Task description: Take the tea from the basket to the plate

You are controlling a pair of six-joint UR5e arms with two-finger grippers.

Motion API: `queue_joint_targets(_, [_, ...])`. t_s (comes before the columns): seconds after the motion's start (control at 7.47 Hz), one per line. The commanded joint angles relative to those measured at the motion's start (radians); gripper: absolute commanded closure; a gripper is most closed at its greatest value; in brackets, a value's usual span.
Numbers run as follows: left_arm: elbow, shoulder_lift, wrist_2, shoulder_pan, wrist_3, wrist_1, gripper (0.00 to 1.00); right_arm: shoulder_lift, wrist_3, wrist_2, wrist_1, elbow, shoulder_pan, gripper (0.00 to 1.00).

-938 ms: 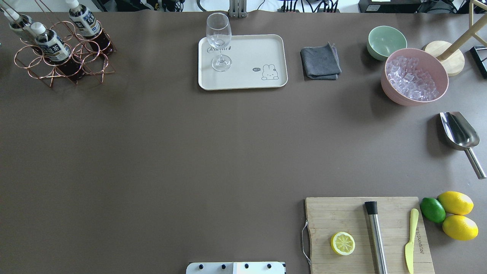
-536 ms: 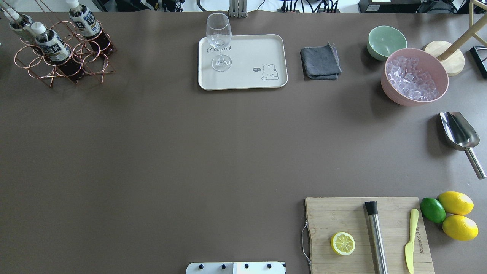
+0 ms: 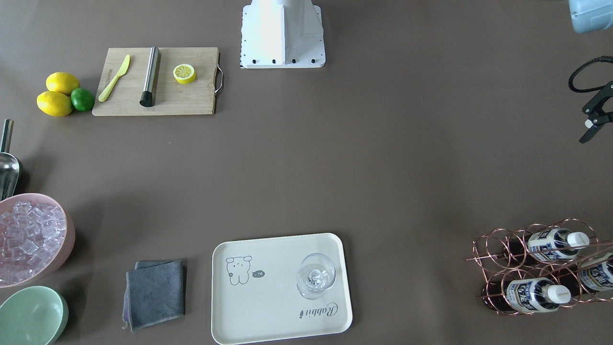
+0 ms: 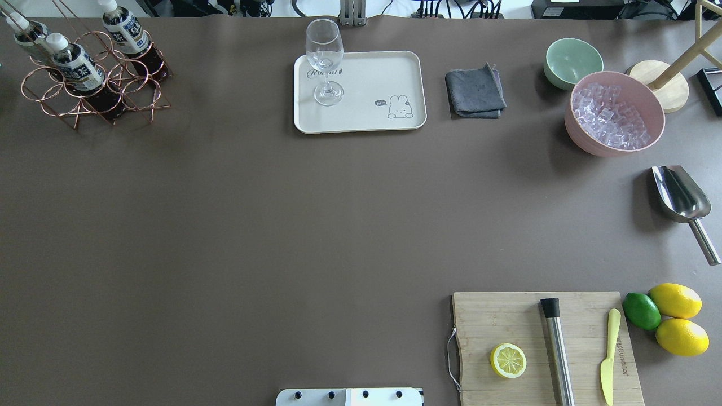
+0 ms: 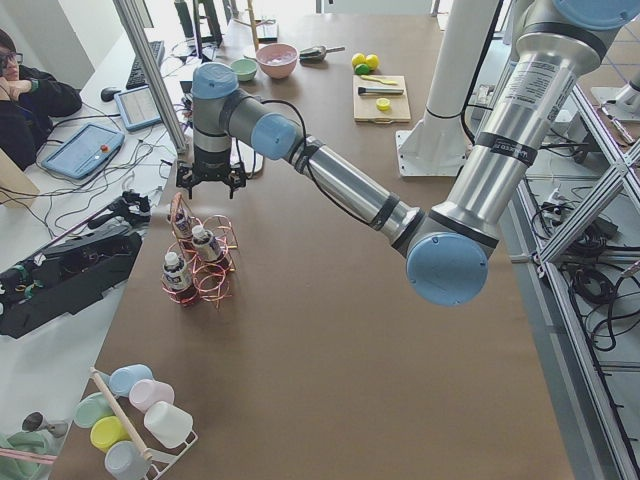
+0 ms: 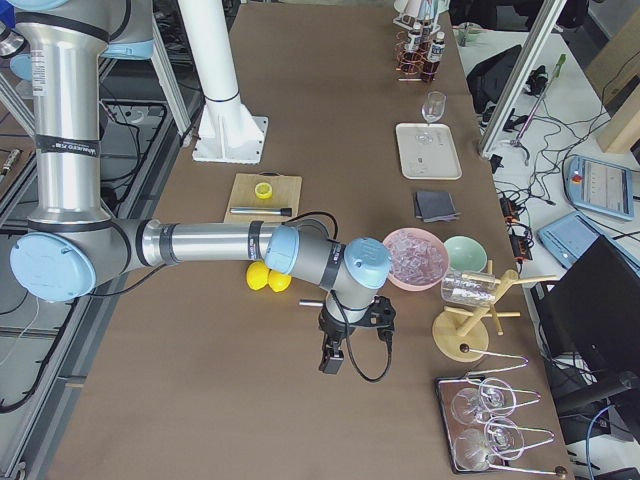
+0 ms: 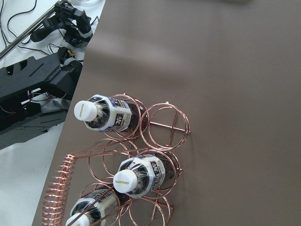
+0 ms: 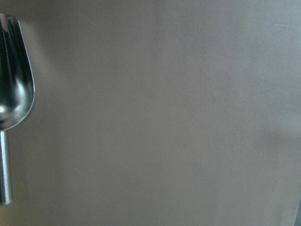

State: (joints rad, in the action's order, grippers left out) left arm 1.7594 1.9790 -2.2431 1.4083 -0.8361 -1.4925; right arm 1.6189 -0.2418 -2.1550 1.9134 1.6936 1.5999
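1. Shows three tea bottles [image 4: 73, 66] upright in the basket [image 4: 121, 76], upper left of the overhead view; white caps up, dark tea below the labels.
2. Fills three of the six ring cells.
3. Puts the plate [image 4: 372, 79] at upper middle of the overhead view, flat on the surface [image 4: 225, 225], well apart from the basket.
4. Carries a stemmed glass [image 4: 325, 62] upright on the plate's upper-left corner, over the printed script; bear drawing at the lower-right corner.
5. Hangs the left fingers [image 5: 198, 182] pointing down, upper left of the exterior left frame, above the surface and just beyond the basket, apart from the bottles. Wide open.
6. Looks down from the left wrist camera onto the basket in the lower left of that frame: two caps in full, the third cut by the bottom edge, twisted handle at lower left.
7. Places the right fingers [image 6: 328, 360] at lower middle of the exterior right frame, above the surface, near the pink bowl [image 4: 584, 141]. Wide open.
8. Catches only the metal scoop [image 8: 14, 94] at the left edge of the right wrist view, on the surface.
9. Lines up along the upper right of the overhead view: grey cloth [image 4: 475, 92], mint bowl [image 4: 572, 61], pink bowl with ice [image 4: 609, 113].
10. Groups at lower right: cutting board [image 4: 496, 321] with lemon half [image 4: 508, 361], steel rod [image 4: 557, 349] and yellow knife [image 4: 609, 355]; lime [image 4: 641, 310] and two lemons [image 4: 675, 300] just beside the board.
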Motion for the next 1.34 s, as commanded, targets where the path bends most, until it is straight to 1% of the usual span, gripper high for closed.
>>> queue_joint_targets(0.0, [-0.204,0.103,-0.071,0.063,-0.159,0.015,0.01,-0.001,-0.001,0.000,-0.001,0.000,0.000,0.00])
queue_joint_targets(0.13, [-0.306,0.174,-0.108,0.069,-0.185,0.018,0.01,0.001,-0.001,-0.002,-0.001,0.000,0.000,0.00])
queue_joint_targets(0.27, [-0.369,0.225,-0.108,0.063,-0.189,0.018,0.01,0.001,-0.002,-0.002,-0.001,0.000,0.000,0.00])
queue_joint_targets(0.54, [-0.444,0.296,-0.107,0.066,-0.189,0.018,0.01,-0.002,-0.001,-0.002,-0.001,0.000,0.000,0.00])
queue_joint_targets(0.8, [-0.477,0.301,-0.105,0.034,-0.189,0.008,0.01,0.001,-0.004,-0.002,-0.001,0.001,0.000,0.00])
queue_joint_targets(1.21, [-0.479,0.294,-0.104,0.009,-0.190,0.008,0.01,0.001,-0.004,-0.005,0.001,0.005,0.003,0.00])
